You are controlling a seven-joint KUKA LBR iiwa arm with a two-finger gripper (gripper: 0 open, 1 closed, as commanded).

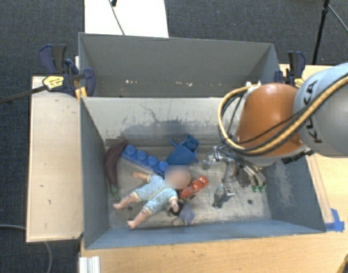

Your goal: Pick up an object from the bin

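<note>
pincer (224, 197) near right bin wall (290, 198), doll (154, 197) apart

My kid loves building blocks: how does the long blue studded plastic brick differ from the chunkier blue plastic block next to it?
The long blue studded plastic brick is a slim bar lying flat, studs up; the chunkier blue plastic block is shorter, bulkier and tipped askew. The brick lies beside the doll in pale blue clothes; the block sits nearer the gripper. Both are blue.

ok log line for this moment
hand over bare floor in bin, view-right | nearest: orange-red toy beside doll | blue blocks behind | held: nothing seen
</note>
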